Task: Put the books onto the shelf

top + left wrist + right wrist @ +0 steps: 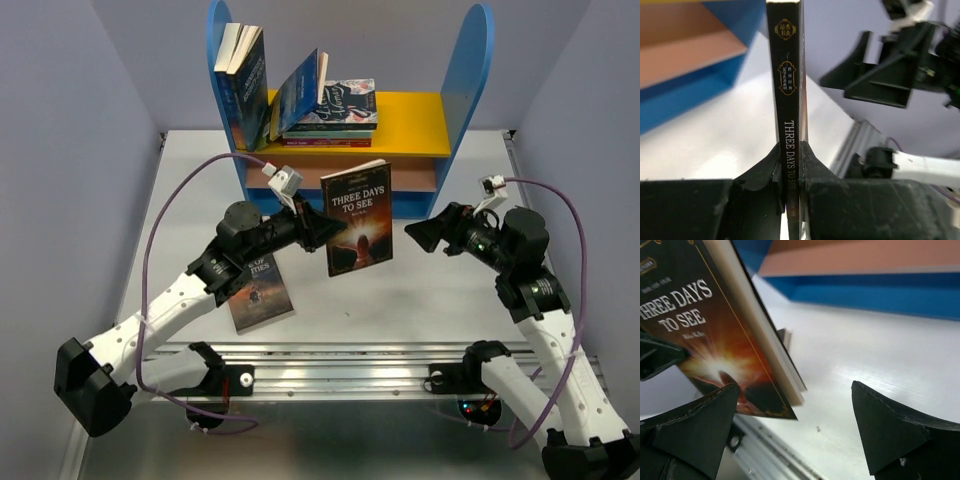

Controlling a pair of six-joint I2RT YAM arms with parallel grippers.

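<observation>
Hanging upright, the Three Days to See paperback (356, 218) is clamped at its spine by the left fingers (816, 167), above the desk (430, 290) before the shelf (400, 120). The right fingers (890, 425) stand apart beside it. Gripped at one edge, it may swivel or slip.

The upright book (356, 218) reads "THREE DAYS TO SEE" on cover and spine.

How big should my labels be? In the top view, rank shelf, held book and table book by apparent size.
1. shelf
2. held book
3. table book, half hidden, so its place after the held book is unsure.
</observation>
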